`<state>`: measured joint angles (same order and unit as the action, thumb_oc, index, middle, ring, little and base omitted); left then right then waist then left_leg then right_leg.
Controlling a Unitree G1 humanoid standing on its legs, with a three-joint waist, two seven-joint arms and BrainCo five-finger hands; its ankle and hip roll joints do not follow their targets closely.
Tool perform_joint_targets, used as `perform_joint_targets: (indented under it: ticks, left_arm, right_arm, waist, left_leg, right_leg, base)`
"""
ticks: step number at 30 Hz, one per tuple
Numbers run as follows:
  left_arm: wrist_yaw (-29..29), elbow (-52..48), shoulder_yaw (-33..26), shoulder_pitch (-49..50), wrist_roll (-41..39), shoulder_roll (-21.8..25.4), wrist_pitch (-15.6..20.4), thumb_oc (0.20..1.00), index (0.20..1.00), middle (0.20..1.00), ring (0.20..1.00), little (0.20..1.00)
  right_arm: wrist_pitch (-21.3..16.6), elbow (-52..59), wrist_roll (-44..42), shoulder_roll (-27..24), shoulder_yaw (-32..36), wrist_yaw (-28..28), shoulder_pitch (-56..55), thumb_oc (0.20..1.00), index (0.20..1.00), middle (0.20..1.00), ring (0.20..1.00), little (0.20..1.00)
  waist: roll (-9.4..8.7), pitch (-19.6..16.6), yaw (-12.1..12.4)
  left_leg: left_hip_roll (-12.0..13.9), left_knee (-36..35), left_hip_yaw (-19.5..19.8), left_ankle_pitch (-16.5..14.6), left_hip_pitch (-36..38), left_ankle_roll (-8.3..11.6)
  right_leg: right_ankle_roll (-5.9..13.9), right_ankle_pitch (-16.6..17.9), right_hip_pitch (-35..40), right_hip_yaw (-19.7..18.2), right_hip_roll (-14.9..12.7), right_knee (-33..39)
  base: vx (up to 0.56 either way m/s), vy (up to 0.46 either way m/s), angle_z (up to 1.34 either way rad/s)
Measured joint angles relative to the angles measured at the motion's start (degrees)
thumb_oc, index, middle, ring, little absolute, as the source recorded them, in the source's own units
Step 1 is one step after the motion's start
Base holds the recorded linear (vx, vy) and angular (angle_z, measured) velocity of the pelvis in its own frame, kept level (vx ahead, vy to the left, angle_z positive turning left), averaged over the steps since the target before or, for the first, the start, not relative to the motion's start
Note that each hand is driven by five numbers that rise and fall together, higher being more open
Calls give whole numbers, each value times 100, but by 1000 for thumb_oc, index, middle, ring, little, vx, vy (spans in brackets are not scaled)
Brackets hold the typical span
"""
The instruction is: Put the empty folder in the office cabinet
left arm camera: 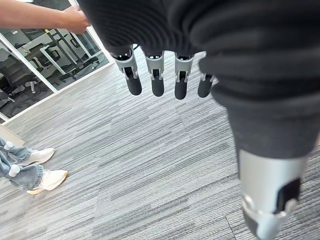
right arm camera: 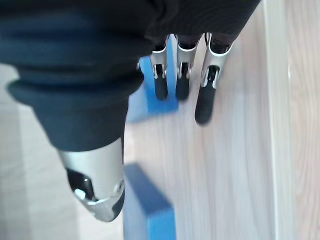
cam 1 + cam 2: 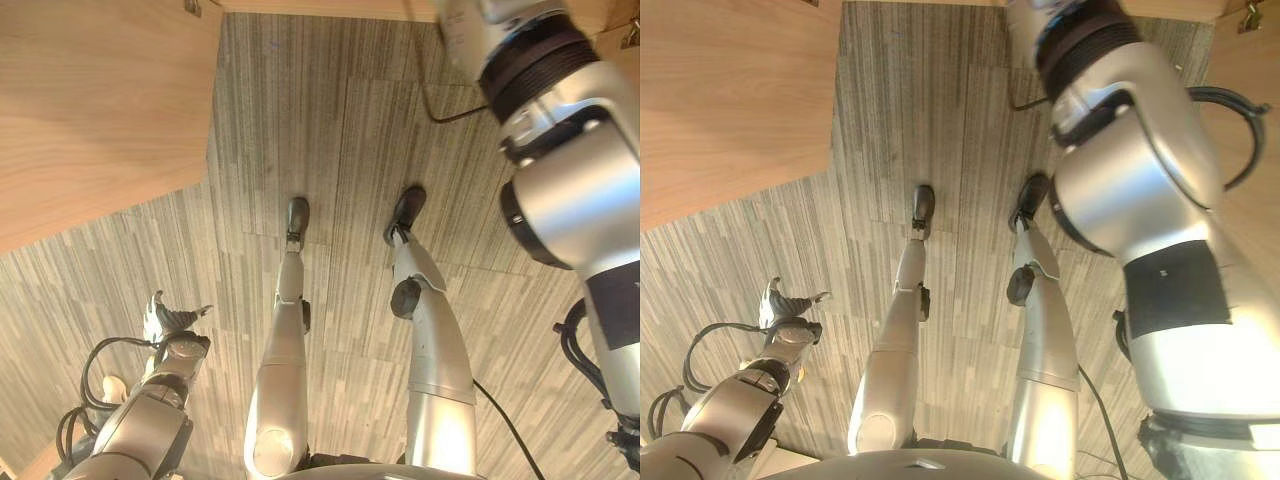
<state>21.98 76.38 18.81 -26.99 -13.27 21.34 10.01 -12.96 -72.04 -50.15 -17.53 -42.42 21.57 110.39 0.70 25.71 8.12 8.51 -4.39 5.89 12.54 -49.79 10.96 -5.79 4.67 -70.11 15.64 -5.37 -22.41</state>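
The right wrist view is where the right hand point(image 2: 182, 75) is seen with straight, relaxed fingers hanging over pale wood panels, a blue folder point(image 2: 147, 207) lying just beside the thumb and a second blue piece point(image 2: 150, 97) partly hidden behind the fingers; its long axis cannot be judged, as it is cut off. In the left eye view the left hand point(image 3: 165, 322) is held low over the grey carpet point(image 3: 330, 160) with loosely spread fingers grasping nothing, a wooden cabinet panel point(image 3: 90, 110) at far left. In the left wrist view a person's hand point(image 1: 75, 20) and white shoes point(image 1: 42, 172) are shown.

Two blue folders point(image 2: 150, 90) point(image 2: 147, 205) lie on one wooden surface point(image 2: 225, 165). One person point(image 1: 30, 172) wears two pale shoes; one bare arm point(image 1: 45, 17) shows.
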Motion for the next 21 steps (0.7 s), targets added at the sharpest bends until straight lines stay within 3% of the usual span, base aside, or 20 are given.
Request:
perform_joint_targets:
  ticks: [4,9,10,11,12,13,14,15,16,17,19,21]
  left_arm:
    - [-26,-44,-110,31,-5,-7,10,1000,1000,1000,1000,1000]
    - [-266,-128,-466,290,17,-44,-85,1000,1000,1000,1000,1000]
    - [-311,-132,-587,408,30,-45,-104,1000,1000,1000,1000,1000]
    - [-398,-142,-790,475,78,-72,-118,1000,1000,1000,1000,1000]
    - [-452,-194,-1147,512,106,-80,-189,1000,1000,1000,1000,1000]
    - [-452,-194,-1147,512,106,-80,-189,1000,1000,1000,1000,1000]
    - [-582,-219,-1279,496,133,-25,-320,1000,1000,1000,1000,1000]
    - [-582,-219,-1279,496,133,-25,-320,1000,1000,1000,1000,1000]
    - [-672,-226,-1377,568,248,-21,-395,1000,1000,1000,1000,1000]
    - [-720,-241,-1425,722,345,0,-431,1000,1000,1000,1000,1000]
    - [-761,-257,-1453,1166,534,-57,-445,1000,1000,1000,1000,1000]
    - [-790,-244,-1443,1660,589,-276,-481,1000,1000,1000,1000,1000]
  right_arm:
    - [176,306,-12,-159,42,-200,-287,1000,1000,1000,1000,1000]
    - [179,2751,-60,-294,372,-935,-3021,1000,1000,1000,1000,1000]
    - [329,2991,-47,-343,212,-1123,-3676,906,906,906,906,906]
    - [575,3224,-14,-620,-95,-1327,-4294,200,200,200,200,200]
    - [791,3945,97,-1253,-190,-1586,-5294,200,200,200,200,200]
    - [791,3945,97,-1253,-190,-1586,-5294,200,200,200,200,200]
    - [987,4408,435,-2265,-231,-1957,-6473,200,200,200,200,200]
    - [987,4408,435,-2265,-231,-1957,-6473,200,200,200,200,200]
    - [1101,4675,715,-3104,247,-2145,-7581,200,200,200,200,200]
    - [1095,4800,873,-3270,788,-2194,-8314,200,200,200,200,200]
    - [1078,4755,1106,-2999,1912,-2251,-9280,200,200,200,200,200]
    - [1073,4685,1264,-2616,2009,-2271,-9640,200,200,200,200,200]
  waist:
    - [0,0,-121]
    - [-17,-10,-555]
    - [-50,-105,-673]
    - [-30,-255,-730]
    - [0,-277,-804]
    - [0,-277,-804]
    - [3,-276,-895]
    - [3,-276,-895]
    - [14,-276,-1036]
    - [28,-286,-1159]
    - [30,-468,-1426]
    - [77,-1036,-1553]
  left_leg:
    - [-25,1,-153,14,215,59]
    - [-93,1,-332,-126,1051,107]
    - [-138,-1,-427,-195,1186,89]
    - [-195,-2,-526,-238,1226,44]
    - [-203,-1,-666,-241,1366,3]
    - [-203,-1,-666,-241,1366,3]
    - [-287,-2,-707,-288,1611,-96]
    - [-287,-2,-707,-288,1611,-96]
    - [-394,-2,-772,-345,1934,-233]
    - [-439,-4,-802,-398,2188,-324]
    - [-462,-19,-833,-554,2652,-434]
    - [-463,-34,-903,-680,2775,-460]
  right_leg:
    - [40,32,139,-112,3,8]
    - [112,79,1042,-251,-7,310]
    - [247,98,1178,-351,-16,408]
    - [327,153,1223,-419,-50,495]
    - [452,241,1472,-431,-73,683]
    - [452,241,1472,-431,-73,683]
    - [592,333,1828,-488,-123,924]
    - [592,333,1828,-488,-123,924]
    - [713,417,2250,-537,-183,1176]
    - [779,465,2583,-539,-209,1345]
    - [831,505,3168,-539,-179,1625]
    - [865,576,3360,-541,-151,1907]
  base:
    - [3,108,-8]
    - [-86,169,-9]
    - [-30,200,-20]
    - [-25,198,-19]
    - [-5,147,-6]
    - [-21,139,-2]
    - [-22,63,0]
    - [-44,125,-4]
    - [-33,79,-8]
    - [-60,86,-12]
    - [-41,35,-21]
    - [-27,41,-24]
